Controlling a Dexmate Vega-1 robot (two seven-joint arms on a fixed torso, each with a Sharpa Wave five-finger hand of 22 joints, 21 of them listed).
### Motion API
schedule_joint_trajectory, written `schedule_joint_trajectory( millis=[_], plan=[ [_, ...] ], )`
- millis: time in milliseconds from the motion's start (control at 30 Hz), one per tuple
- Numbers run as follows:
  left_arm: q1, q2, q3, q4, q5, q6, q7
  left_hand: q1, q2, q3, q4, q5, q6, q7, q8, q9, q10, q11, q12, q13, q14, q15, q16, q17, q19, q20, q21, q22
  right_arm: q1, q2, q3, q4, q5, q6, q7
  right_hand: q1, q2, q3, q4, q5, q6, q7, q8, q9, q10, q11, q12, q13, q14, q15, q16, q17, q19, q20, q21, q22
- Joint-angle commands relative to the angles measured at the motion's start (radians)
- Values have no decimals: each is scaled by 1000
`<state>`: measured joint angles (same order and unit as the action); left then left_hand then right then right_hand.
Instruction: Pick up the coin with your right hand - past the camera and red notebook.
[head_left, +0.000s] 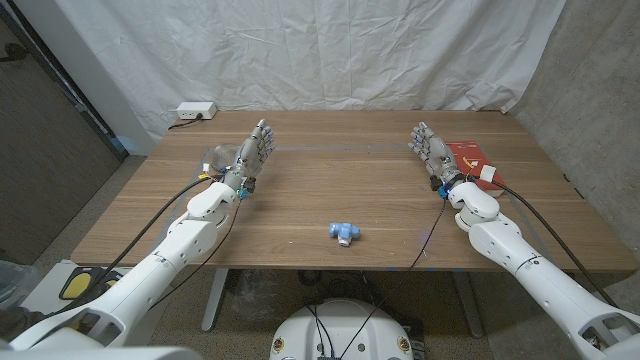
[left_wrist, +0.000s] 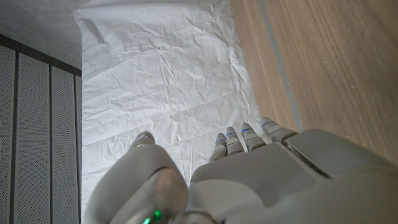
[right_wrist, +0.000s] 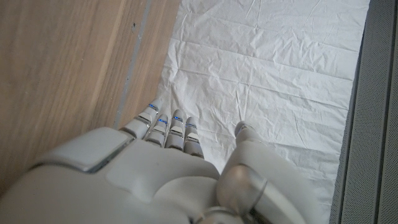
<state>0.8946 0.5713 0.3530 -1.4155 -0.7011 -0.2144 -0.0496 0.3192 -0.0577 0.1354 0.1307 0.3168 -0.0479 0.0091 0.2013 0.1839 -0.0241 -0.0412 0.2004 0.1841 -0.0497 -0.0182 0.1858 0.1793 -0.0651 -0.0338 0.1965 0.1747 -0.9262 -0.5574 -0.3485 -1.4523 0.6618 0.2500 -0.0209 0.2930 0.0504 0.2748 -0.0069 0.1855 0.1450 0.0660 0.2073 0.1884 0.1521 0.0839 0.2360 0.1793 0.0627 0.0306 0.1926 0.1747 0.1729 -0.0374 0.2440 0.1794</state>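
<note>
The left hand (head_left: 253, 152) is waiting on the left with fingers apart, holding nothing, keeping clear. A blue toy (head_left: 343, 232) is lying near the front middle. The right hand (head_left: 431, 150) is standing open, empty, beside the red notebook (head_left: 470, 157), seemingly readying its reach; I cannot tell where the coin is.

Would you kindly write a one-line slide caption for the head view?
Both hands, left hand and right hand, open above the wooden table; small blue camera centre front, red notebook beside the right hand.

Head view looks down over the desk (head_left: 330, 200); both wrist views look close along their hands, sharing the white backdrop (left_wrist: 161, 87).
</note>
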Motion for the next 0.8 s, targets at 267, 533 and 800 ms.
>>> schedule_joint_trajectory(
  millis=[267,533,800],
  plan=[
    [37,38,-12,-74,6,24,25,8,6,-4,-4,10,7,7,7,4,13,9,9,3,10,5,6,2,-8,-69,3,4,-53,-18,12,-65,-8,37,-6,15,9,3,-8,-3,18,-3,6,3,20,1,6,6,18,3,6,4,12,-27,1,3],
    [43,41,-12,-95,13,21,33,10,9,-6,-6,15,20,10,10,4,28,11,13,3,24,1,10,2,5,-75,7,4,-86,-42,28,-102,-10,60,2,18,11,3,-11,-4,24,-2,7,3,24,2,6,6,21,3,5,4,14,-27,0,4],
    [42,38,-7,-104,4,36,31,14,14,-9,-9,20,45,16,16,4,53,14,19,3,43,4,13,1,21,-80,11,4,-121,-87,53,-131,5,59,28,19,12,2,-14,-5,27,-2,6,3,26,3,6,7,23,3,5,5,16,-26,-2,4]
  ],
)
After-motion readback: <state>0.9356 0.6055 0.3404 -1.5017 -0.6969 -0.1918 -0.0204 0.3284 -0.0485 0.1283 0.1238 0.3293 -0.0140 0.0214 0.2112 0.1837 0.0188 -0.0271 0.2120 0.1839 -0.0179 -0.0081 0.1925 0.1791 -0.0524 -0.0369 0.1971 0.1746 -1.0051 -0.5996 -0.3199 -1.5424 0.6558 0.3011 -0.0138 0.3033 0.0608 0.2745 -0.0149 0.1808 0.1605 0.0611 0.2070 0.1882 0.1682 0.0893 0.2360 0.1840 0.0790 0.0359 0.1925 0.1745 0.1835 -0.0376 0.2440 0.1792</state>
